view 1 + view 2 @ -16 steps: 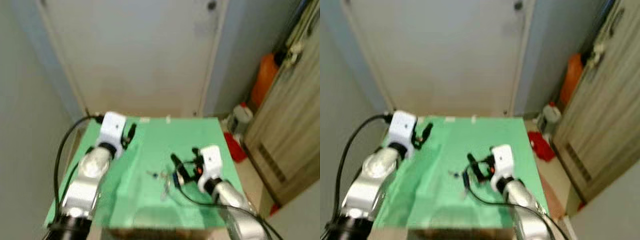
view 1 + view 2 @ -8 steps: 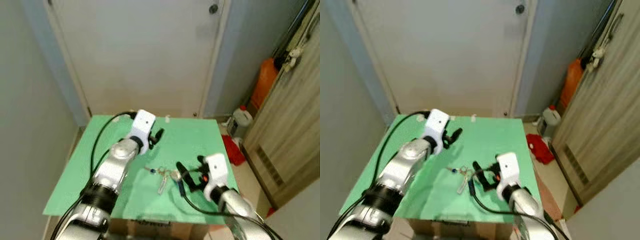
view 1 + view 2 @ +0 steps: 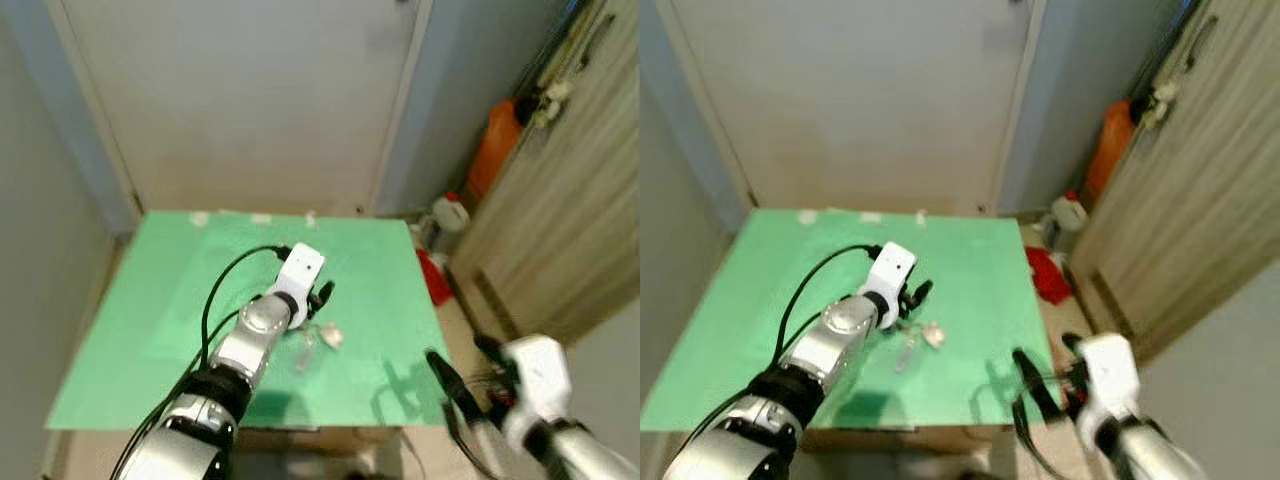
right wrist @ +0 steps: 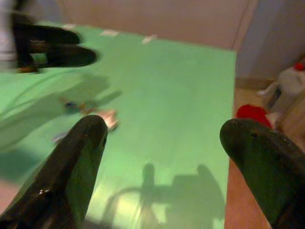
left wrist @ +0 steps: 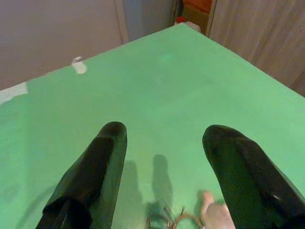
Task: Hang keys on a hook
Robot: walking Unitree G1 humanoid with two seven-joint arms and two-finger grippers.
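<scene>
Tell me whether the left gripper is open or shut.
Open. The left gripper hovers over the green table with its two black fingers spread apart, the keys lying loose just below them.

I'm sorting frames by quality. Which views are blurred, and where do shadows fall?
Left eye view: right end effector smeared, keys soft. Left wrist view: sharp, finger shadows on the green table. Right wrist view: keys blurred, left end effector hazy, arm shadows across the green surface.
</scene>
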